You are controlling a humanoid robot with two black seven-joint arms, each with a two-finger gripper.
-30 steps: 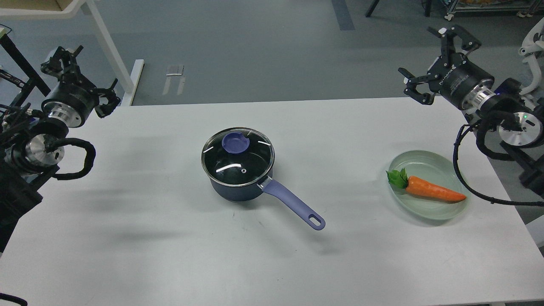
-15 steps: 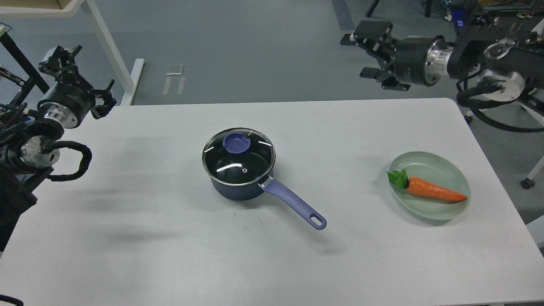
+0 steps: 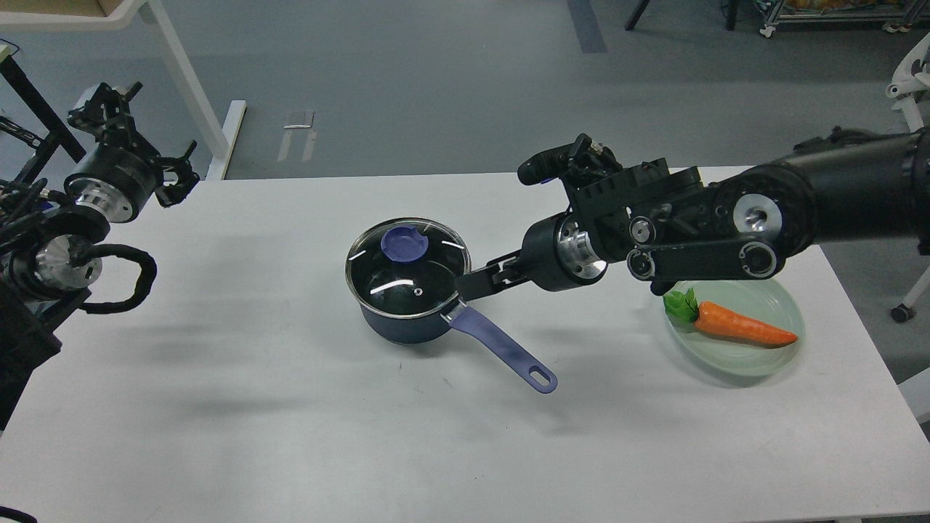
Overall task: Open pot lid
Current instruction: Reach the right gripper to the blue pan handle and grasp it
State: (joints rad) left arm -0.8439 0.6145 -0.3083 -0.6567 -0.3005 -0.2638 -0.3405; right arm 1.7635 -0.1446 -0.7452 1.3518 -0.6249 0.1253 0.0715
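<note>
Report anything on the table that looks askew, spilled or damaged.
Nothing stands out. The glass lid sits level on the pot, the carrot lies inside its green plate, and the table shows no spills.

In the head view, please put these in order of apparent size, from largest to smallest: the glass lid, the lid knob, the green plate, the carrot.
1. Green plate, partly hidden by the arm, and glass lid: they look alike, so no ranking.
2. Carrot.
3. Lid knob.

Blue pot [image 3: 407, 319] sits mid-table, handle [image 3: 505, 350] toward the near right; glass lid [image 3: 407, 270] on, blue knob [image 3: 403, 243].
</note>
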